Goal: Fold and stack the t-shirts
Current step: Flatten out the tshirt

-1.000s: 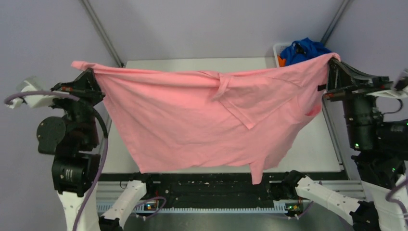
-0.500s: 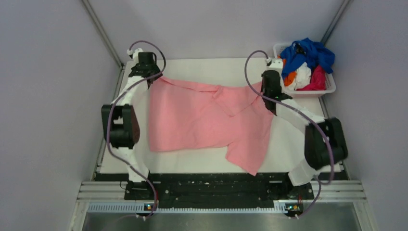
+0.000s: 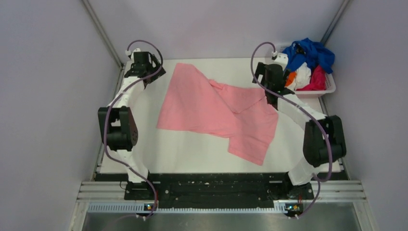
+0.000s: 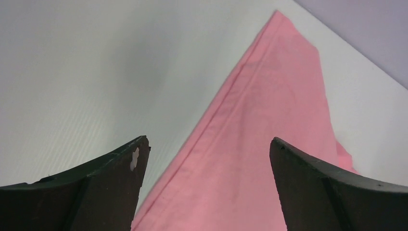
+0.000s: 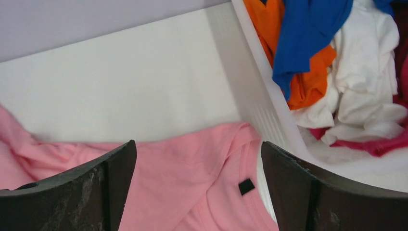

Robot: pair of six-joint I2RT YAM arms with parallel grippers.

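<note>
white table (image 3: 192,154), salmon-pink t-shirt (image 3: 216,110) rumpled across it, left gripper (image 4: 208,142) wide apart and empty above one corner, right gripper (image 5: 198,144) also wide, empty, near basket (image 5: 255,110)

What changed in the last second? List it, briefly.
The pink shirt, held stretched in the air by both grippers, was lowered onto the table. The left gripper and right gripper then let go and now stand open at its far edge. The basket of other shirts stayed put.
</note>
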